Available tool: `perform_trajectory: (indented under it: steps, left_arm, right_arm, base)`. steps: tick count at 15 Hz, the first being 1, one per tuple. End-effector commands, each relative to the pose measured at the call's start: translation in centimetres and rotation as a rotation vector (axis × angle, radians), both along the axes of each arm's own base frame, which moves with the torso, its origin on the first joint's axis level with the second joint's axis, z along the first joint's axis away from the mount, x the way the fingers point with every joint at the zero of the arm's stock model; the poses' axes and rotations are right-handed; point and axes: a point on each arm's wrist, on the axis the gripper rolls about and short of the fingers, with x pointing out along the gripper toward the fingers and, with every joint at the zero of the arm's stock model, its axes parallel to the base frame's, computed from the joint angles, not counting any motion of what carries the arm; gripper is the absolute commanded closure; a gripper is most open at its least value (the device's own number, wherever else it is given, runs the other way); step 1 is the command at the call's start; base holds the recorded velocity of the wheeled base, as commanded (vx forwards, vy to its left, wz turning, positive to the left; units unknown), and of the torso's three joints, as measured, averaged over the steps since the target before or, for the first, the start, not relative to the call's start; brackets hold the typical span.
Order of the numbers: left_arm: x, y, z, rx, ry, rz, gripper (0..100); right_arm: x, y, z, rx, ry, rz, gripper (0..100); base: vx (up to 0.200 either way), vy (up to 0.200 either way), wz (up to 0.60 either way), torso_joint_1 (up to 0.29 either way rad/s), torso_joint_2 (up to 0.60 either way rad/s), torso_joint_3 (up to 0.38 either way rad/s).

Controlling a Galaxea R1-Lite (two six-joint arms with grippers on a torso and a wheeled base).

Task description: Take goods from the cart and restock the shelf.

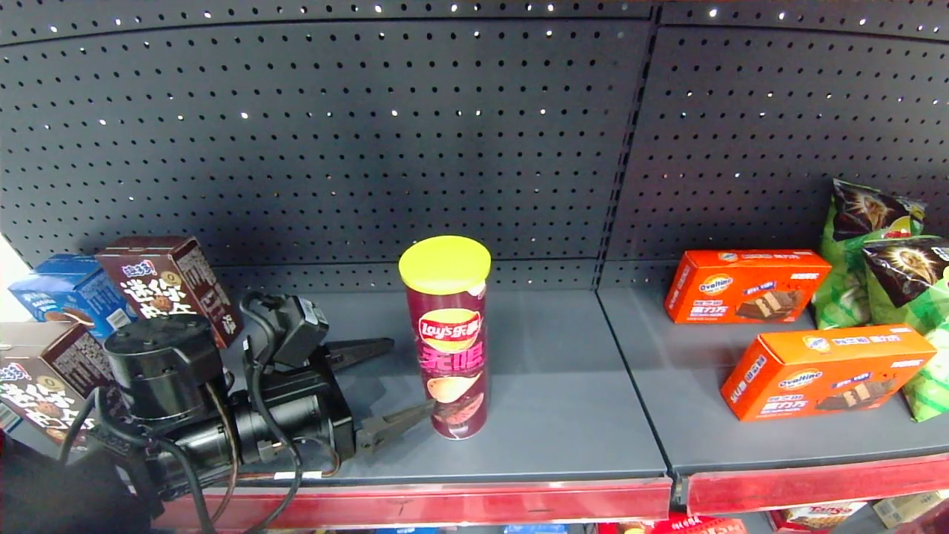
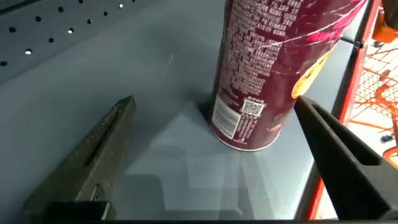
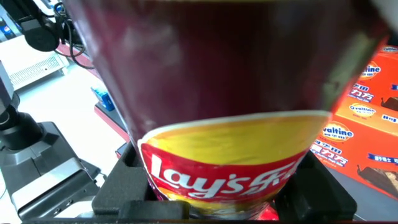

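The left end effector (image 1: pixel 412 374) lies spread wide on the shelf (image 1: pixel 563 415). Its fingertips are just beside the upright chip can (image 1: pixel 448 341) near the shelf's front edge, not gripping it. The right end effector (image 3: pixel 217 208) clasps a second chip can (image 3: pixel 230 93).

Clear run in the middle
The shelf (image 1: pixel 563 386) lies bare between the chip can (image 1: pixel 448 341) and the orange boxes (image 1: pixel 745 285); cookie boxes (image 1: pixel 167 285) crowd its left end.
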Motion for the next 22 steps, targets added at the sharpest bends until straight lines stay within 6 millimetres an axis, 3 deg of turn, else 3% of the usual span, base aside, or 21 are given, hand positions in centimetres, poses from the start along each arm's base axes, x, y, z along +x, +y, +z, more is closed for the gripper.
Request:
perform_trajectory:
  steps: [1,5,9,17,19,22]
  left_arm:
    - [-0.1,0.0,0.1,-0.004,0.000,-0.009,0]
    - [-3.0,-0.2,2.1,-0.056,-0.018,-0.067,0]
    - [-4.4,0.6,3.4,-0.081,-0.056,-0.047,0]
    - [-8.0,4.0,6.9,-0.153,-0.174,0.080,0]
    - [-10.8,4.7,8.4,-0.182,-0.190,0.096,0]
    - [-14.0,5.5,9.0,-0.193,-0.218,0.180,0]
  right_arm:
    - [0.0,0.0,0.0,0.000,0.002,0.002,100]
    - [0.1,0.0,-0.3,-0.002,0.008,-0.004,100]
    - [0.1,0.0,-0.3,-0.002,0.008,-0.004,100]
    - [0.1,0.0,-0.3,0.004,0.016,-0.004,100]
    - [0.1,0.0,-0.5,0.003,0.020,-0.004,100]
    - [0.1,0.0,-0.4,0.004,0.017,-0.012,100]
  base:
    - [0.000,0.000,0.00,0.000,0.00,0.000]
    - [0.000,0.000,0.00,0.000,0.00,0.000]
    - [0.000,0.000,0.00,0.000,0.00,0.000]
    - [0.000,0.000,0.00,0.000,0.00,0.000]
    - [0.000,0.000,0.00,0.000,0.00,0.000]
    - [0.000,0.000,0.00,0.000,0.00,0.000]
